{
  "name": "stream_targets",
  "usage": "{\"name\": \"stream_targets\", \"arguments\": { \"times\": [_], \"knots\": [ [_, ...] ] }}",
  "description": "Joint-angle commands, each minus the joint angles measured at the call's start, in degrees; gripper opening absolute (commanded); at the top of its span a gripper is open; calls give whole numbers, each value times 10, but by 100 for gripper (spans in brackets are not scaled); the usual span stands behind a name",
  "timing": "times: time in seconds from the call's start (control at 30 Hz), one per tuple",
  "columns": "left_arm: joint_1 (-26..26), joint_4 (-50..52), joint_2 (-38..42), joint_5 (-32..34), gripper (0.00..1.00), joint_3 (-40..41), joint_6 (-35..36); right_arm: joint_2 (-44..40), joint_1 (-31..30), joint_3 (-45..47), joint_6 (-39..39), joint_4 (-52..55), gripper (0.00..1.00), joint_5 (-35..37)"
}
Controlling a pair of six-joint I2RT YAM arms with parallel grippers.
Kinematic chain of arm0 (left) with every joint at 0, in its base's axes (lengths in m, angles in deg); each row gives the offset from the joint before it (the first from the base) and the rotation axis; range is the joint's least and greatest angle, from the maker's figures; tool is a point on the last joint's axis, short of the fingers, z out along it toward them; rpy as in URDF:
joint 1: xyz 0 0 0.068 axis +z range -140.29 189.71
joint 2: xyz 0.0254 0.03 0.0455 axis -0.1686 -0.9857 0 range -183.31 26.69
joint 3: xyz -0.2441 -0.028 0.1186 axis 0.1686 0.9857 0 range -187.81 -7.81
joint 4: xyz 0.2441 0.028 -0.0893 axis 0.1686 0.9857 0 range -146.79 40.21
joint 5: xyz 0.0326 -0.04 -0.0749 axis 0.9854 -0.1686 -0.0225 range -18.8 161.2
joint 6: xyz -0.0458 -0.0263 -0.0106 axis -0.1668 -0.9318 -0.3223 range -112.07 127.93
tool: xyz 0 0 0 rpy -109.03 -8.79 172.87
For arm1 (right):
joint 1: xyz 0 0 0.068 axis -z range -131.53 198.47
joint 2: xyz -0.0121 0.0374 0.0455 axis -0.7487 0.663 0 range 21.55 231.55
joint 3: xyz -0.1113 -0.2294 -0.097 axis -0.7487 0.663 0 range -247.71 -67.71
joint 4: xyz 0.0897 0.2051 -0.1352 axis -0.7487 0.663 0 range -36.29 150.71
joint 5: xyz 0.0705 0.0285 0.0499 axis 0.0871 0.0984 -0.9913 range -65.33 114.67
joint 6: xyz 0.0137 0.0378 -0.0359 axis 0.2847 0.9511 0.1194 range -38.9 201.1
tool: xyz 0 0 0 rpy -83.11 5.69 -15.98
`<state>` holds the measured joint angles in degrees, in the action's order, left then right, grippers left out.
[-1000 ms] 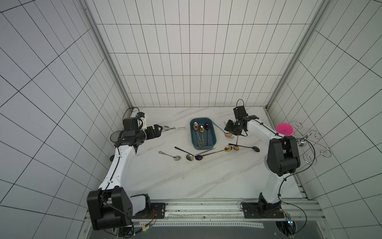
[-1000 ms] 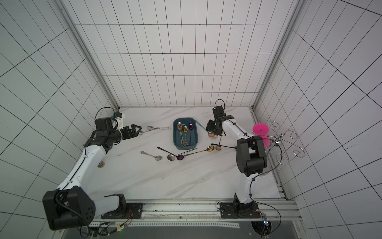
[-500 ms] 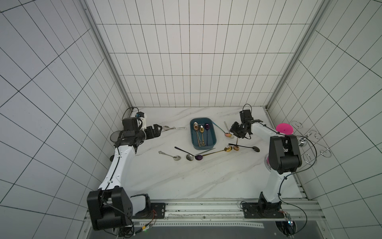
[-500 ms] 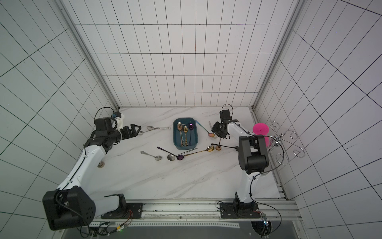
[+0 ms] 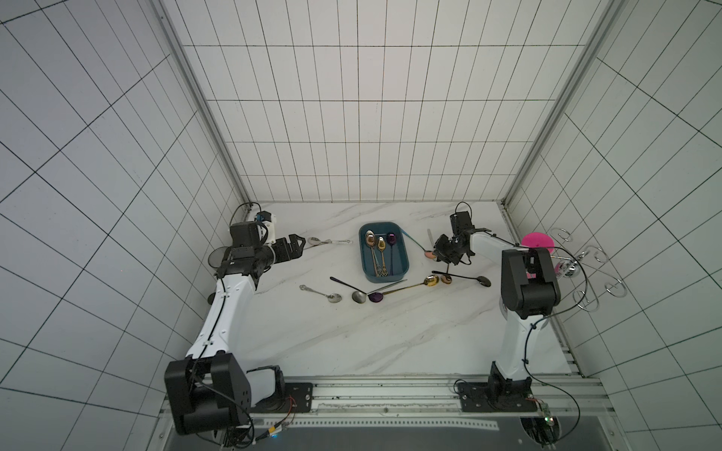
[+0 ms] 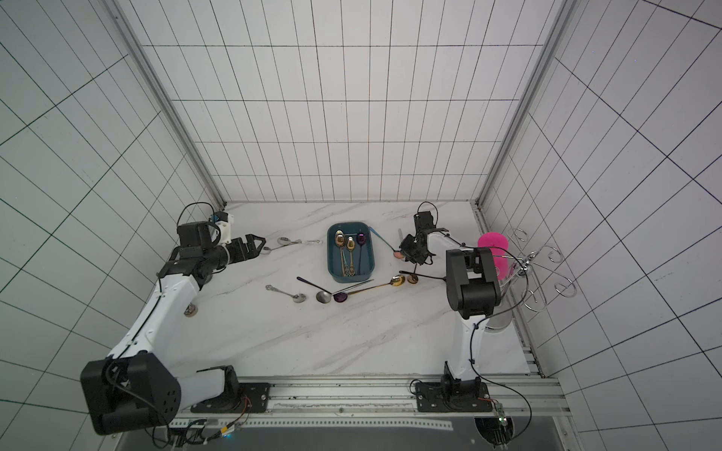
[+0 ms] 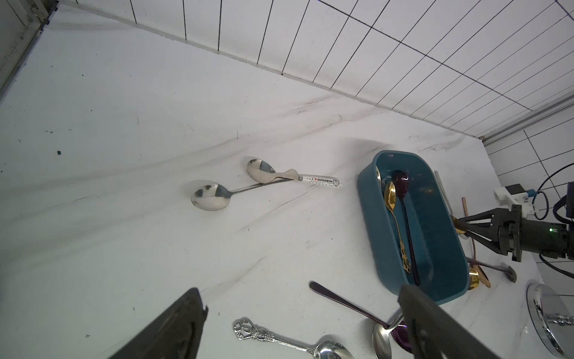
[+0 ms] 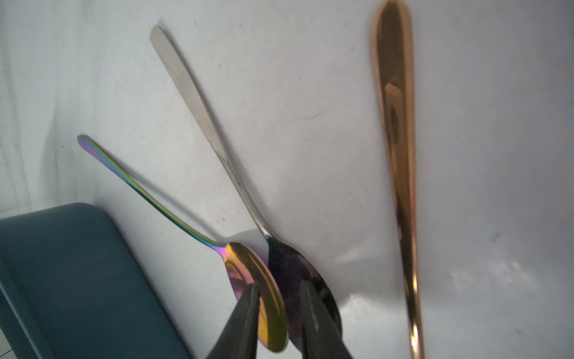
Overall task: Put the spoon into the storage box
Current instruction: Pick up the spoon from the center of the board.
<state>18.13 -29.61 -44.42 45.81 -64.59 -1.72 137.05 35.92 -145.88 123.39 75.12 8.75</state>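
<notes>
One rainbow spoon (image 8: 240, 264) lies bowl-first between the right gripper's (image 8: 279, 284) jaws.

The right tool (image 8: 278, 284) has lowered over the rainbow spoon (image 8: 236, 261), jaws narrowing.

1. Box (image 5: 401, 261): dark teal, shallow, rounded corners, upright, holding three spoons (image 5: 381, 245).
2. Spoon (image 8: 246, 264): iridescent, lying just right of the box, bowl apparently overlapping a silver spoon's (image 8: 198, 105) bowl.
</notes>
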Motion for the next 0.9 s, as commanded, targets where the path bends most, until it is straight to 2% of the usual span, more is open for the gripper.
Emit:
{"name": "stream_targets", "arguments": {
  "times": [0.0,0.27,0.43,0.6,0.8,0.87],
  "knots": [
    [3,-11,2,-6,99,1,-1,12,4,-13,3,-7,24,-9],
    [4,-14,1,-8,99,3,-3,22,3,-15,-2,-9,12,-18],
    [4,-7,2,-10,99,-3,-1,11,4,-9,-15,-3,0,-16],
    [5,-12,2,-34,99,-5,18,-27,4,-16,-57,35,0,-8],
    [3,18,-8,-99,99,-54,64,-85,4,-45,-128,115,0,14],
    [-7,49,-18,-112,99,-88,101,-106,4,-53,-150,142,0,24]
  ]
}}
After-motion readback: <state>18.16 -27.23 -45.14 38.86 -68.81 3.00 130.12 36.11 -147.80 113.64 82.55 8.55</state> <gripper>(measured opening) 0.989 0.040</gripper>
